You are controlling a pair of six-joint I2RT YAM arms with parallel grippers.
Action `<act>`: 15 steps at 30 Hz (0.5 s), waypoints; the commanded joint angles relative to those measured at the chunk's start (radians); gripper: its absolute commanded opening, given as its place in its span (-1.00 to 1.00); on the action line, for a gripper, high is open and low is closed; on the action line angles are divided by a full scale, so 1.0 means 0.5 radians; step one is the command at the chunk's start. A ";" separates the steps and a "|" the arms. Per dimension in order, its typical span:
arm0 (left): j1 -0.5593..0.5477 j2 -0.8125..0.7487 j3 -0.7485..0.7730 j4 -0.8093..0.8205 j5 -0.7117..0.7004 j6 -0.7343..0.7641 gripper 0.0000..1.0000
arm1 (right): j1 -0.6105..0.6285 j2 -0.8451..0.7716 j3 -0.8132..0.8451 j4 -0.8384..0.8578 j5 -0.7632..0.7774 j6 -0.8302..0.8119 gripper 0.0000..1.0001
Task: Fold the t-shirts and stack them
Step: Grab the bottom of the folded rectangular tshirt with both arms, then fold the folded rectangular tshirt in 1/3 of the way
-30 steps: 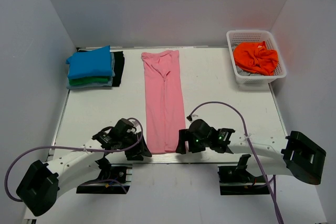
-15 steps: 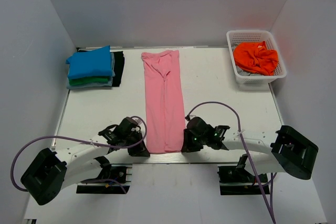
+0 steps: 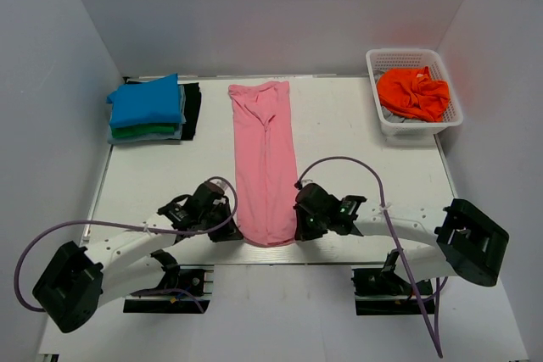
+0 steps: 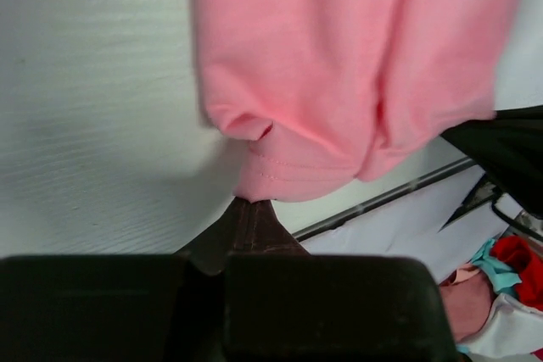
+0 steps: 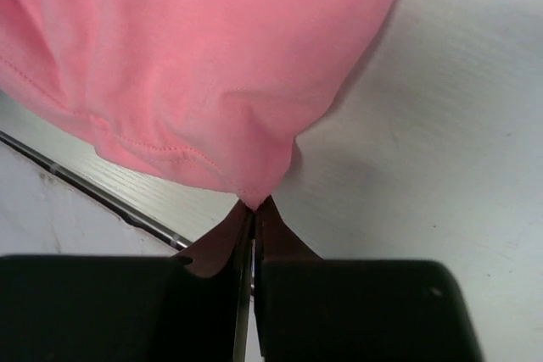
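A light pink t-shirt (image 3: pixel 265 158), folded into a long narrow strip, lies down the middle of the table. My left gripper (image 3: pixel 230 231) is shut on its near left corner (image 4: pixel 254 188). My right gripper (image 3: pixel 299 228) is shut on its near right corner (image 5: pixel 252 197). Both corners are pinched at the fingertips and lifted slightly, so the near hem sags between them. A folded bright blue t-shirt (image 3: pixel 146 101) tops a stack with a green t-shirt (image 3: pixel 136 132) under it at the far left. An orange t-shirt (image 3: pixel 413 92) lies crumpled in the basket.
The white lattice basket (image 3: pixel 384 119) stands at the far right corner. A black cloth (image 3: pixel 193 109) sits under the stack's right side. White walls close the table on three sides. The table's near edge (image 3: pixel 339 260) runs just in front of both grippers.
Both grippers shut on the pink shirt's near corners. The near hem has lifted and rounded between them.
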 commanded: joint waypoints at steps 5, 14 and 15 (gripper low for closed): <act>-0.006 -0.168 0.188 0.053 -0.156 0.048 -1.00 | -0.008 -0.072 0.237 -0.123 0.308 -0.135 -1.00; 0.013 -0.012 0.519 0.093 -0.563 0.067 -1.00 | -0.093 0.048 0.558 -0.139 0.858 -0.187 -1.00; 0.031 0.022 0.559 0.093 -0.658 0.067 -1.00 | -0.106 0.063 0.583 -0.111 0.973 -0.251 -1.00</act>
